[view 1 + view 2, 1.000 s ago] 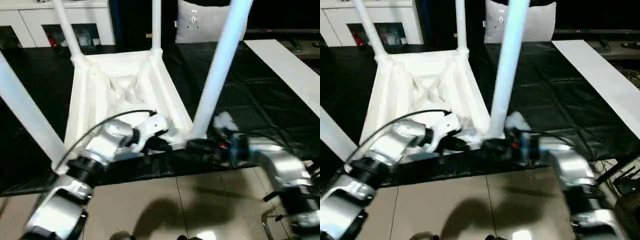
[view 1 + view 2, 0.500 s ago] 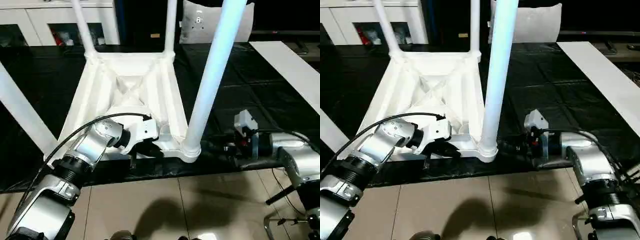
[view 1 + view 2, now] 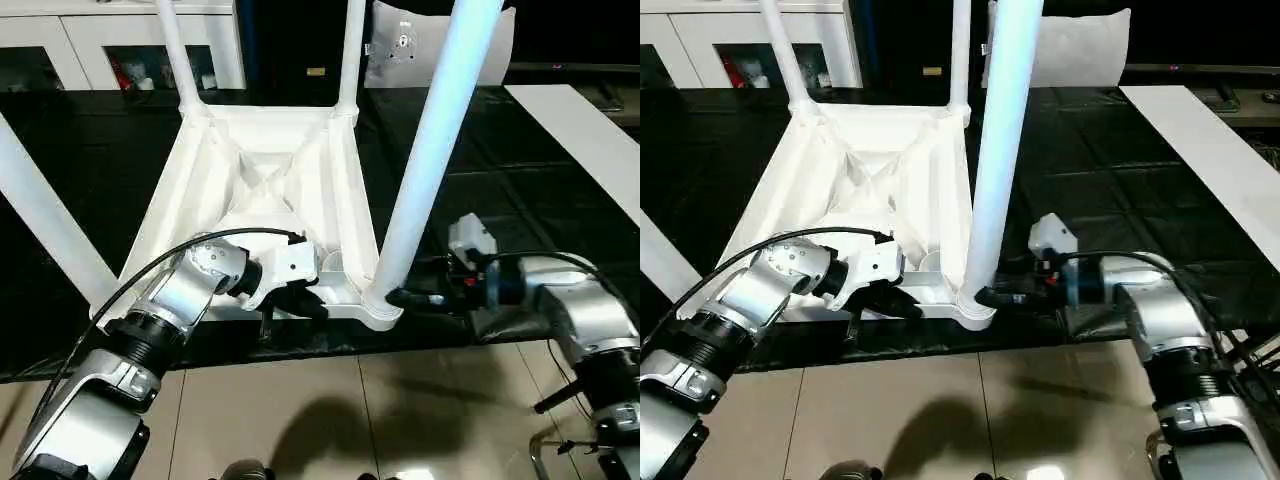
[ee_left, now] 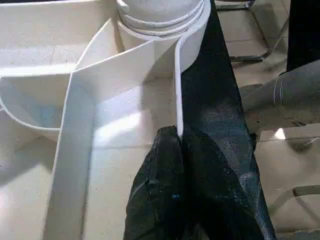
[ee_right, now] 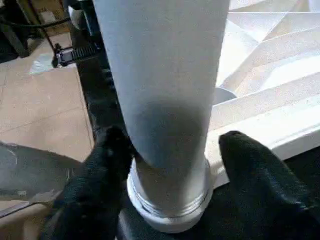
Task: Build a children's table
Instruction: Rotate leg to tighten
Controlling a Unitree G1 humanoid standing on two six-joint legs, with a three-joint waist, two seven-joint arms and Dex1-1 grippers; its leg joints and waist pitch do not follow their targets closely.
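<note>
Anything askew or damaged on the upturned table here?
Nothing stands out. The tabletop lies underside up, the near-right leg stands seated in its corner socket, and no crack or break shows.

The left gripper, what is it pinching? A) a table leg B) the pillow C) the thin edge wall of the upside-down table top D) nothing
C: in the left wrist view the left gripper is closed on the thin rim of the table top, just beside the corner socket holding a leg.
</note>
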